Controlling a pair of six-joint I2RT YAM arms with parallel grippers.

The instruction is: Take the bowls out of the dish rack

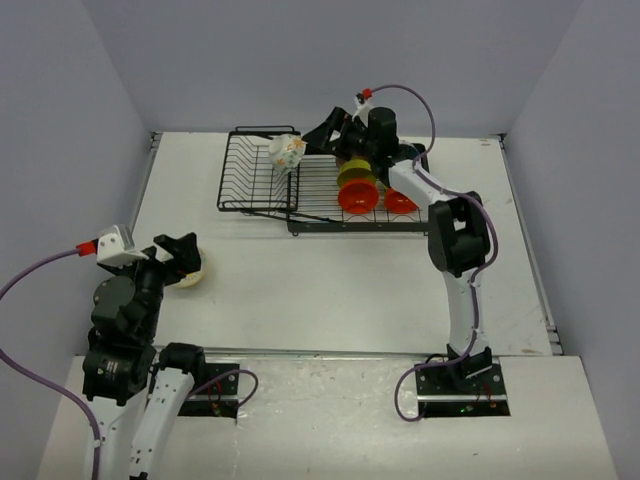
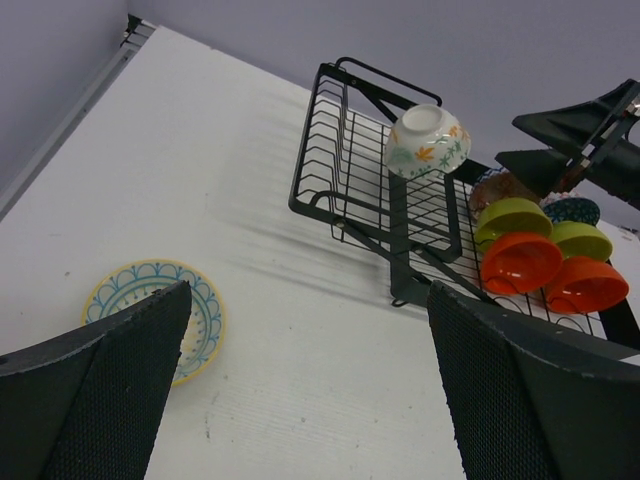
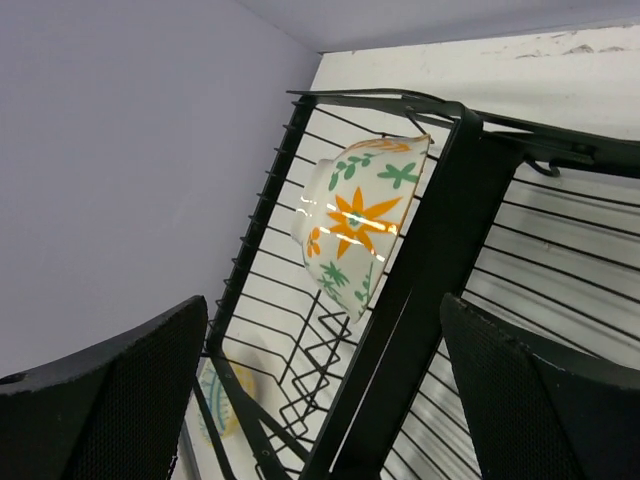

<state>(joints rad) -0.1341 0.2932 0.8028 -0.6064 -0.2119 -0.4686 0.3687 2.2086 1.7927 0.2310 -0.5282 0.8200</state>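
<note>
Overhead, we see the right gripper (image 1: 325, 133) spread open above the dish rack (image 1: 258, 185). The floral bowl (image 1: 287, 153) is just off its fingertips, and the orange bowls (image 1: 357, 196) and a green bowl (image 1: 352, 176) stand on the tray under its wrist. The left gripper (image 1: 178, 250), also open and empty, hovers just beside a blue-patterned plate (image 1: 192, 272) on the table (image 1: 330, 290).

From the left wrist, that patterned plate lies beside our left finger. The rack sits well ahead, the floral bowl tilted at its top.

From the right wrist, the floral bowl stands on edge against the rack's wires, ahead of our parted fingers (image 3: 110, 400) and untouched.
</note>
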